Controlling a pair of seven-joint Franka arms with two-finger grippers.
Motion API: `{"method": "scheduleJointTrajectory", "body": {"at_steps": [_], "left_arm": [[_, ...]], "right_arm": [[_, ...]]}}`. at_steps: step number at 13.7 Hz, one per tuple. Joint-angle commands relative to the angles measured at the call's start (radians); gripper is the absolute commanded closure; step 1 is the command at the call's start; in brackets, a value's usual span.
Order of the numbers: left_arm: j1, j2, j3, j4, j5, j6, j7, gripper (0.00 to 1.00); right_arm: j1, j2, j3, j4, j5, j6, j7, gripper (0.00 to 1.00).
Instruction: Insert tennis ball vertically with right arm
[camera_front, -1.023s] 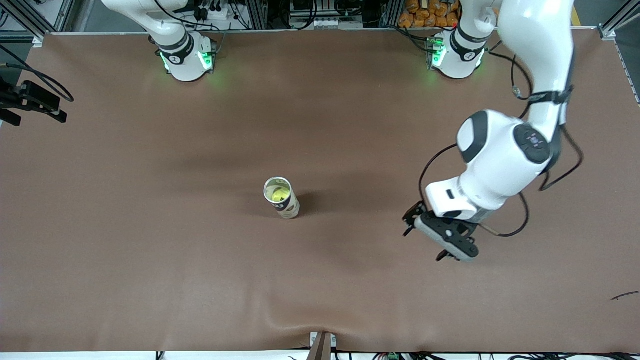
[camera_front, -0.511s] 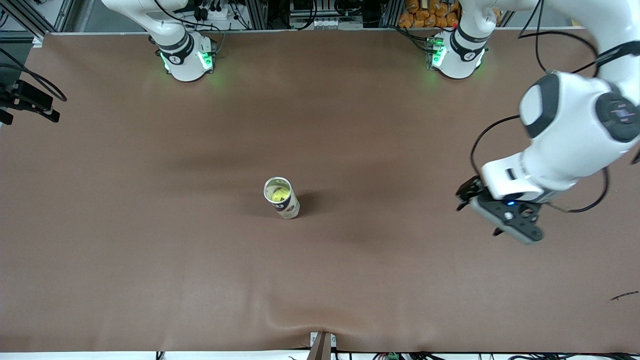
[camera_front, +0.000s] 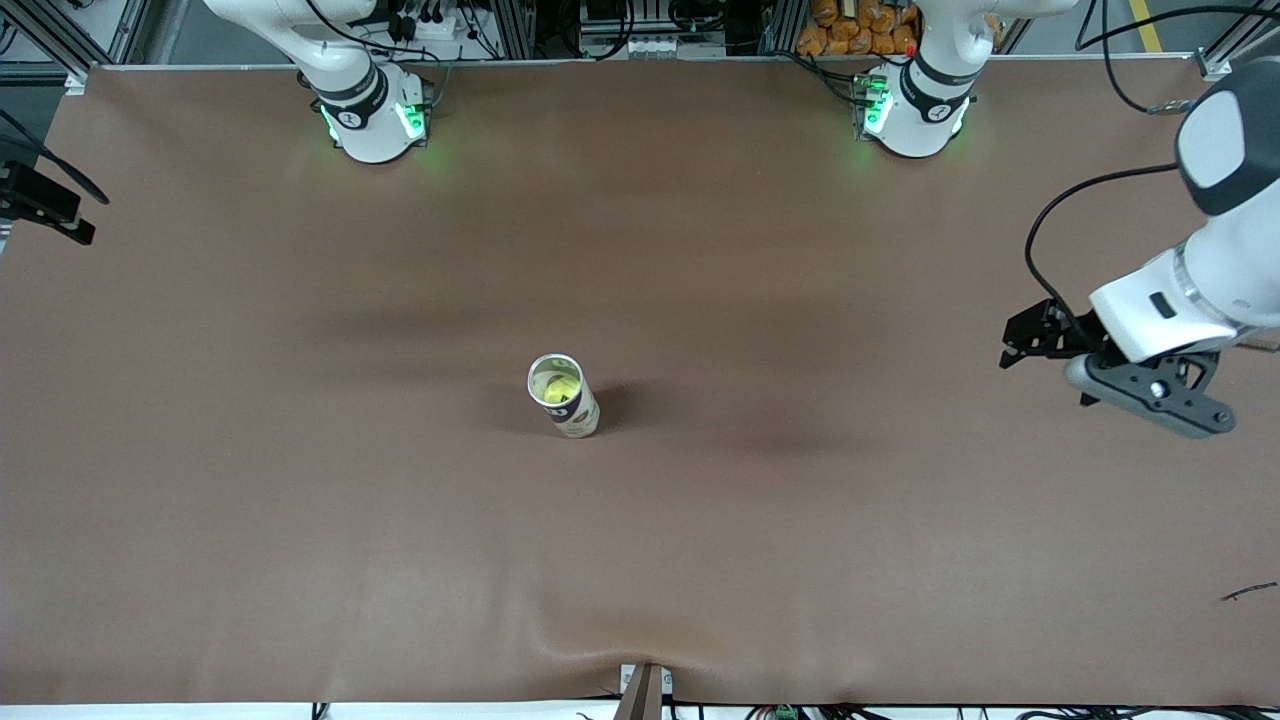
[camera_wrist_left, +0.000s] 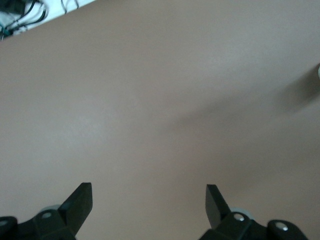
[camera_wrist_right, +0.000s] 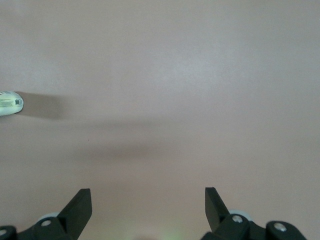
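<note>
A white and dark tube stands upright on the middle of the brown table. A yellow-green tennis ball sits inside its open top. My right gripper is open and empty over bare table. The tube's base shows at the edge of the right wrist view, well away from the fingers. In the front view the right arm's base shows clearly. My left gripper is open and empty above the table at the left arm's end, also seen in its wrist view.
A black part with cables juts in at the table edge at the right arm's end. A small dark scrap lies near the front corner at the left arm's end. The cloth bulges at the front edge.
The left arm has swung away from the tube toward its own end of the table, gripper open and empty throughout. The black part at the right arm's end has slid outward. The tube has not moved.
</note>
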Motion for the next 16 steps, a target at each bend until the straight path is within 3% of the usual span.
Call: {"method": "scheduleJointTrajectory", "body": {"at_steps": [1,3,6,9,12,16], "left_arm": [[0.012,-0.042,-0.001,-0.013,0.009,-0.068,-0.121,0.0],[0.021,-0.082,-0.001,-0.014,0.008,-0.121,-0.233,0.0],[0.047,-0.128,0.002,-0.013,0.022,-0.172,-0.234,0.0],[0.093,-0.161,0.001,-0.008,0.161,-0.198,-0.223,0.0],[0.116,-0.177,-0.002,0.027,0.166,-0.25,-0.228,0.0],[0.125,-0.226,-0.018,0.02,0.158,-0.304,-0.225,0.0]], "right_arm": [[-0.004,0.003,0.013,0.035,-0.005,-0.016,0.001,0.0],[0.006,0.003,0.016,0.052,0.005,-0.048,0.001,0.0],[0.0,0.003,0.013,0.057,0.015,-0.084,0.009,0.0],[0.009,0.005,0.015,0.057,0.026,-0.078,0.029,0.0],[0.029,0.01,0.015,0.057,0.048,-0.074,0.127,0.0],[0.035,0.011,0.015,0.055,0.037,-0.076,0.116,0.0]]}}
